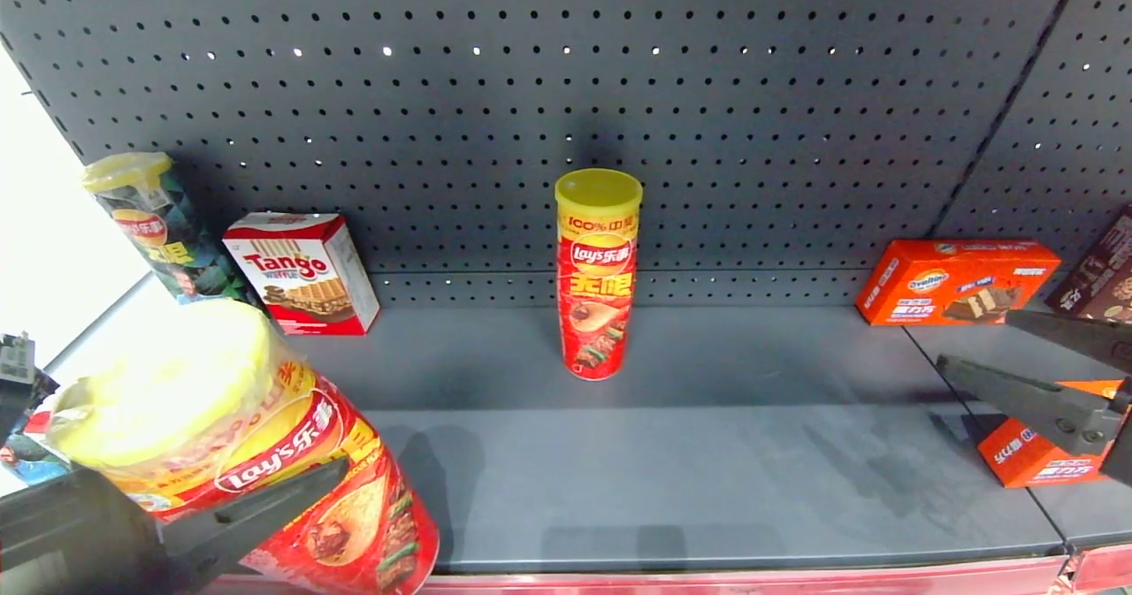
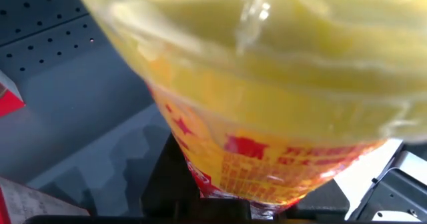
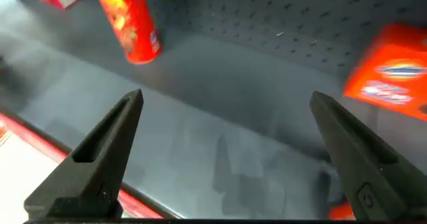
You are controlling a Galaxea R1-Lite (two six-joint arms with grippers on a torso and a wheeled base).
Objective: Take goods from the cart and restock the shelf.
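At the far left of the shelf [image 1: 707, 453], a dark-printed can [image 1: 155, 224] with a yellow lid stands against the pegboard back panel [image 1: 619, 64]. A red and white wafer box [image 1: 305, 272] stands just beside it. In front of these, at the shelf's front left corner, the left gripper [image 1: 292, 489] is clamped on a red chip can [image 1: 265, 453] with a yellow lid and a clear wrap over its top. The can leans, lid toward the camera, and one dark finger [image 1: 256, 502] lies across its side. Whether its base touches the shelf cannot be told. The left wrist view looks down the same can [image 2: 267, 117] from its lid end.

In the middle of the shelf, a second red chip can [image 1: 597, 277] stands upright near the back panel, well apart from the others.

To the right, an orange box [image 1: 955, 281] rests against the back panel, with a brown box [image 1: 1105, 272] beside it at the edge. Nearer the front, the right gripper [image 1: 973, 339] hangs over the shelf with its jaws spread wide and nothing between them. Another orange box [image 1: 1030, 453] lies partly hidden behind it.
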